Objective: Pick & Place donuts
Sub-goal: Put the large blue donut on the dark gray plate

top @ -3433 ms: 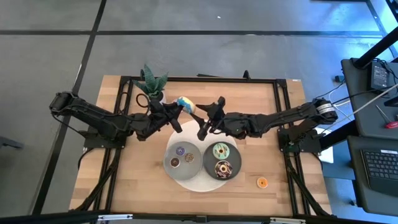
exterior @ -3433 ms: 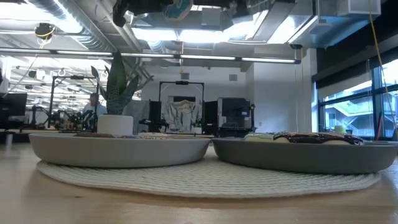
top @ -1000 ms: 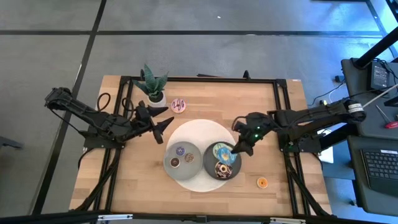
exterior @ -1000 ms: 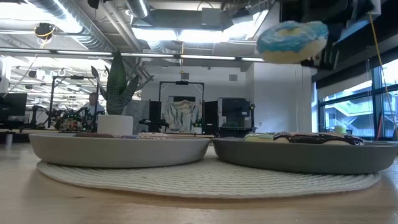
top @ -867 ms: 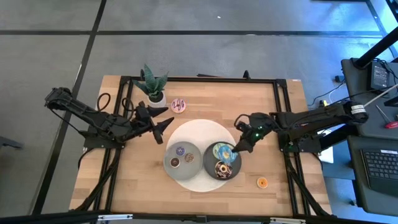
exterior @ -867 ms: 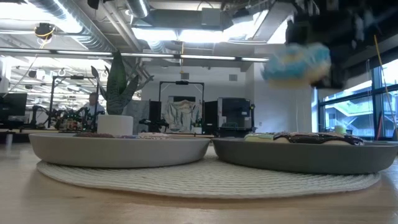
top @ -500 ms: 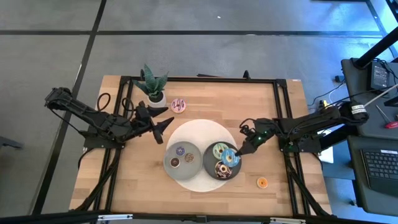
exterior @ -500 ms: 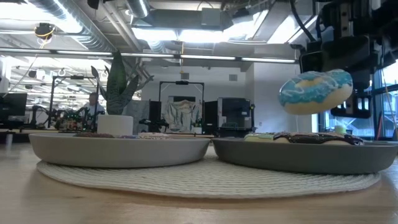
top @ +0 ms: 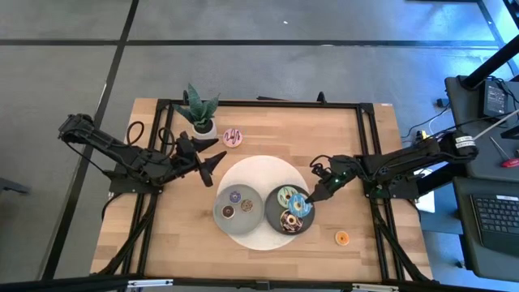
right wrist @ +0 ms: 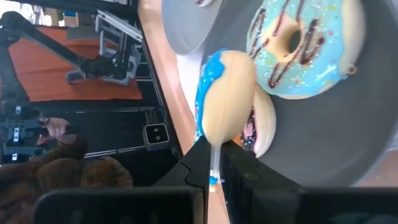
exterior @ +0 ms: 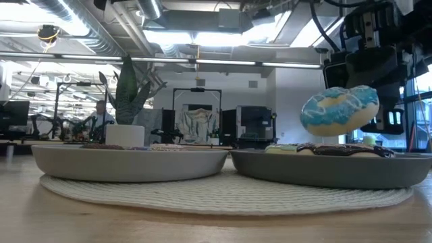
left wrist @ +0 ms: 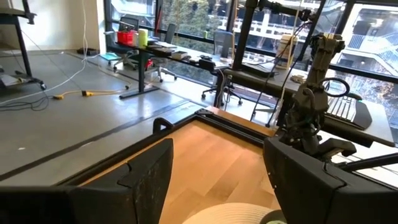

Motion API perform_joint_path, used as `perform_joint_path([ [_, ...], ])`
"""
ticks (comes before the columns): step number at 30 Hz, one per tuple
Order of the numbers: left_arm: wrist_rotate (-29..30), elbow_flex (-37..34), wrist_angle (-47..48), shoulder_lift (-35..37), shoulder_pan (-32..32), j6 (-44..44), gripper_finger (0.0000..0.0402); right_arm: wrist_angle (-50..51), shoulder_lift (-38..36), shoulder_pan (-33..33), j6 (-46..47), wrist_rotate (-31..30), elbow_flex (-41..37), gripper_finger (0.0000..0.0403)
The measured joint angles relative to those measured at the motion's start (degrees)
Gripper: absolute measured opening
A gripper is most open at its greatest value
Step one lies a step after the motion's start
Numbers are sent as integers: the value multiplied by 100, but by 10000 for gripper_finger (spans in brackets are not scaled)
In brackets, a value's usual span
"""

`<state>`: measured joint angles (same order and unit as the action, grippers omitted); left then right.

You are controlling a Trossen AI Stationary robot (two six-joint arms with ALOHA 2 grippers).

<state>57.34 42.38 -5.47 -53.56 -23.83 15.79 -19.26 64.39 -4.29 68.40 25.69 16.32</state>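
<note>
Blue donut (exterior: 339, 110): held tilted in the air, just above the right grey plate (top: 276, 212) (not touching it in the low view).
Right gripper (top: 310, 200): jaws pinching the blue donut at its edge, over that plate.
Right plate holds: mint-green donut (right wrist: 303, 46), chocolate donut (top: 289, 220).
Left plate (top: 220, 209): small purple and brown donuts inside.
Pink donut (top: 233, 137): on the table near the plant (top: 198, 108).
Orange donut (top: 341, 238): on the table, well apart from the plates.
Left gripper (top: 217, 161): hangs beside the mat (top: 258, 171), jaws spread, holding nothing.

Grey floor (top: 243, 73) (big windows (left wrist: 186, 25) beyond)
</note>
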Motion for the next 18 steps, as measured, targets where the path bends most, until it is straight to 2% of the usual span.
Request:
perform_joint_path([
  [6, 3, 1, 0, 0, 0, 0, 246, -31, 12, 0, -115, 229, 0, 32],
  [18, 4, -1, -3, 0, 0, 13, 246, 29, 12, 0, 41, 91, 0, 32],
])
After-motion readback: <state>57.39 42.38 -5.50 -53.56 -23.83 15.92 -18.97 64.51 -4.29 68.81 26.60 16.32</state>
